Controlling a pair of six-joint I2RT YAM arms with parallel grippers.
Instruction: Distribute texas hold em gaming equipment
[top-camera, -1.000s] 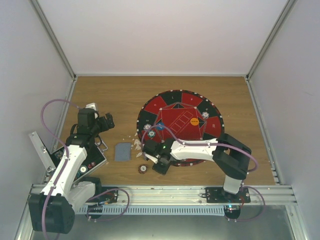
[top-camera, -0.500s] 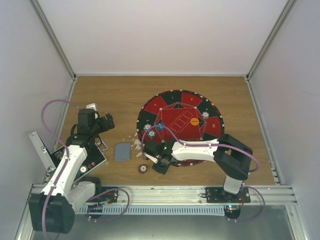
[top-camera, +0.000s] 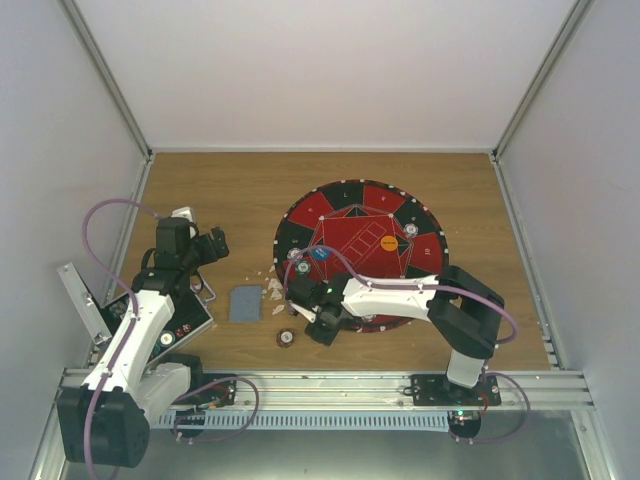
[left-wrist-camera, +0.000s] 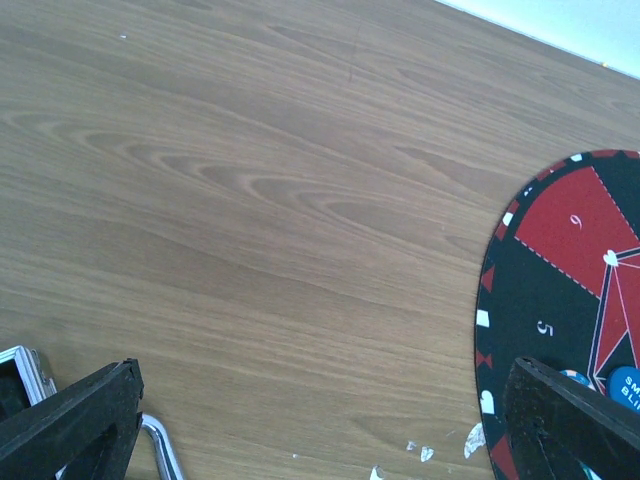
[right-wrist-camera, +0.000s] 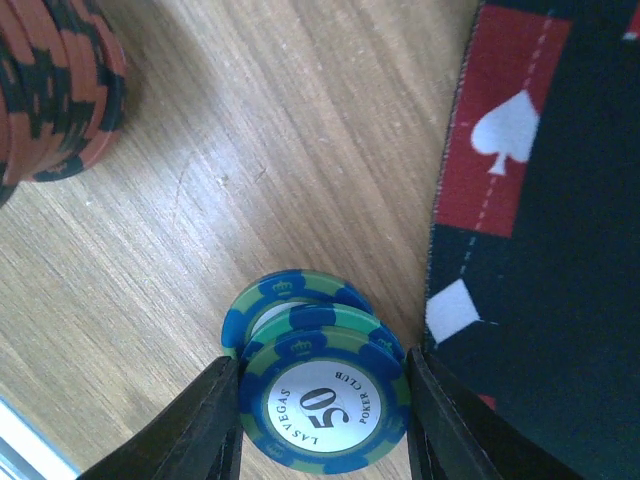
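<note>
Chips (right-wrist-camera: 320, 400) between right fingers (right-wrist-camera: 215, 420) shifted slightly toward mat (right-wrist-camera: 560, 250).

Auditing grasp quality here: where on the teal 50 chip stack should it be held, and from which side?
Grip the teal 50 chip stack by its rim, coming straight down. It lies face-up on the table, so only the round edge offers opposing surfaces. One finger belongs in the narrow gap beside the mat, as the right tool has it.

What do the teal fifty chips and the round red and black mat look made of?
The teal-and-blue 50 poker chips: probably moulded plastic or clay composite, smooth edge stripes, printed centre label; the round red-and-black mat: likely matte felt or printed fabric, no glare.
</note>
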